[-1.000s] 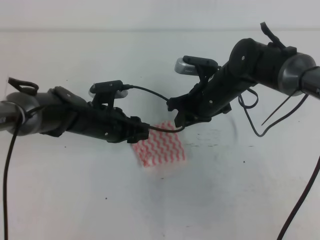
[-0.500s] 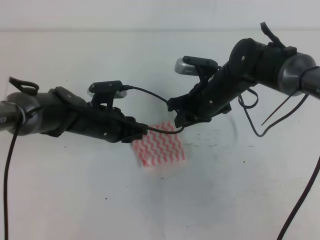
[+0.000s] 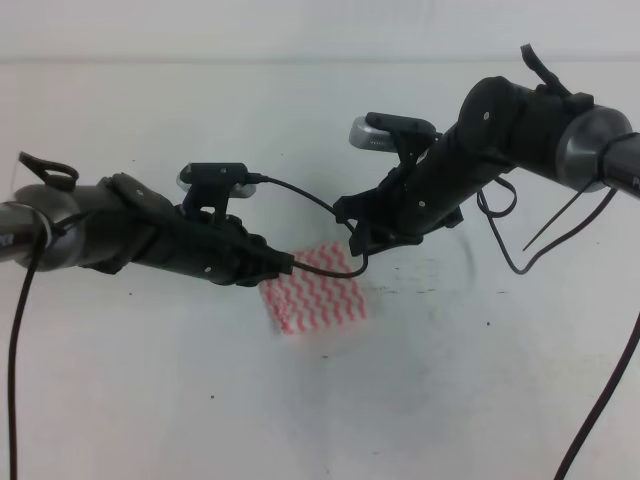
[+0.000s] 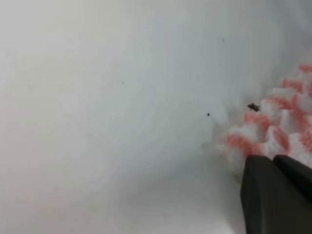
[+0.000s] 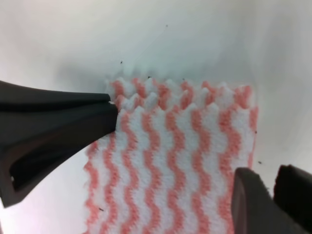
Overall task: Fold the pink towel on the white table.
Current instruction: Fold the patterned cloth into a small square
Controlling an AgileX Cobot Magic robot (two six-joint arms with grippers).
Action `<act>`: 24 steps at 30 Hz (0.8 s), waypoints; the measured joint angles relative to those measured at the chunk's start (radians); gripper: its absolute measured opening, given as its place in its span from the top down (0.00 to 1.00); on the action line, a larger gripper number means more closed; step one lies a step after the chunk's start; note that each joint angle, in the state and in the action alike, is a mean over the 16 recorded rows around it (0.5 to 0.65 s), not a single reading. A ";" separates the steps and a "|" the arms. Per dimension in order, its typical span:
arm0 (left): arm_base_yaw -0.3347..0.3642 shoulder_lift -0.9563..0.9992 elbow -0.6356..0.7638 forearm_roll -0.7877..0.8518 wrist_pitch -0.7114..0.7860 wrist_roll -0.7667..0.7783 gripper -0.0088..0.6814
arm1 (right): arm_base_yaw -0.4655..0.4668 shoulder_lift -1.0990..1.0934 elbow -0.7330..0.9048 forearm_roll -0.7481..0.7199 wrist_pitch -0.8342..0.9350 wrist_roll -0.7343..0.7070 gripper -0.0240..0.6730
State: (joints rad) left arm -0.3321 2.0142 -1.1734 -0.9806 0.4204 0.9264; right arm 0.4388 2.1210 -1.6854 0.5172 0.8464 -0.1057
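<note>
The pink towel (image 3: 315,298) lies folded small on the white table (image 3: 450,400), its zigzag stripes showing. My left gripper (image 3: 285,265) reaches in from the left and is shut on the towel's far-left corner. The left wrist view shows its dark fingers (image 4: 258,190) pressed together at the towel (image 4: 282,122) edge. In the right wrist view the towel (image 5: 180,141) fills the middle, with the left gripper (image 5: 114,107) pinching its corner. My right gripper (image 3: 352,240) hovers by the far corner. It is shut (image 5: 265,173) with nothing seen between its fingers.
A black cable (image 3: 335,268) from the left wrist camera loops over the towel's far edge. More cables (image 3: 520,250) hang below the right arm. The table's back edge (image 3: 320,62) meets a pale wall.
My left gripper has drawn back slightly to the left, and the towel has shifted a little left with it. The right arm has not visibly moved.
</note>
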 joint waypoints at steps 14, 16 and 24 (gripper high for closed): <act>0.000 -0.013 -0.020 -0.043 0.000 0.073 0.99 | 0.000 0.000 0.000 0.000 0.000 -0.001 0.82; 0.000 -0.013 -0.026 -0.043 0.003 0.077 0.99 | 0.000 0.000 0.000 0.000 -0.001 -0.001 0.82; 0.000 -0.009 -0.052 -0.038 0.033 0.078 0.99 | 0.000 0.000 0.000 -0.001 -0.002 -0.002 0.82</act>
State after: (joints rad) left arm -0.3320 2.0053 -1.2250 -1.0184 0.4535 1.0049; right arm 0.4388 2.1210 -1.6854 0.5163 0.8444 -0.1076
